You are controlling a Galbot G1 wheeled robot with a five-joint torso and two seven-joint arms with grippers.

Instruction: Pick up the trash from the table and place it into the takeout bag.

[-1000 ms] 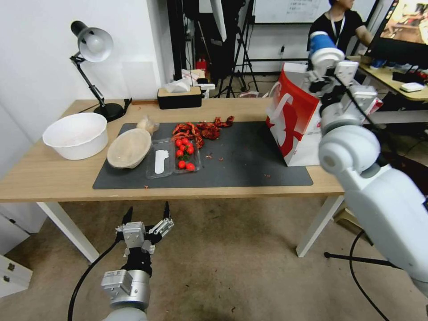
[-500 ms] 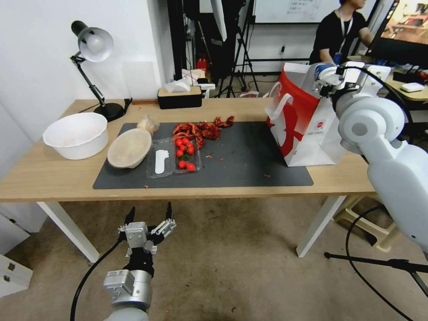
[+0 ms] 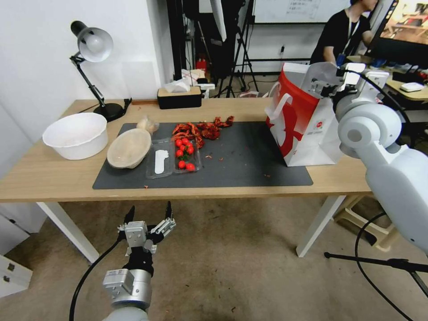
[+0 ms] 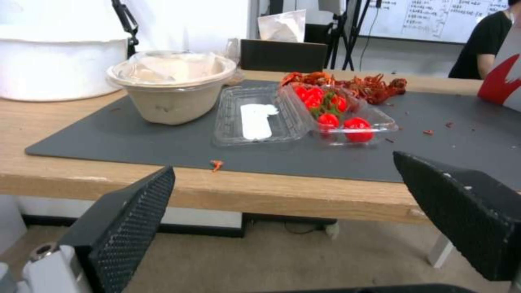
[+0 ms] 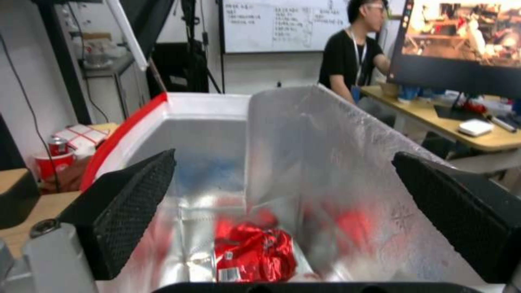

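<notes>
Head view, left to right. White bowl (image 3: pixel 76 135): far left of table (image 3: pixel 44 176), not trash. Beige bowl (image 3: pixel 129 148): on the grey mat (image 3: pixel 240 165), wrinkly bundle (image 3: pixel 147 123) just behind it. Tomato box (image 3: pixel 174 158): beside the bowl. Left tool (image 3: pixel 147 219): below the table edge, jaws spread wide, empty. Takeout bag (image 3: pixel 303 129): right end of table, upright. Right tool (image 5: pixel 282 211): over the bag mouth, wide open, empty; red crumpled trash (image 5: pixel 255 252) on the bag floor. Step judged: drop just made. Next call: reach back for the beige bowl.
</notes>
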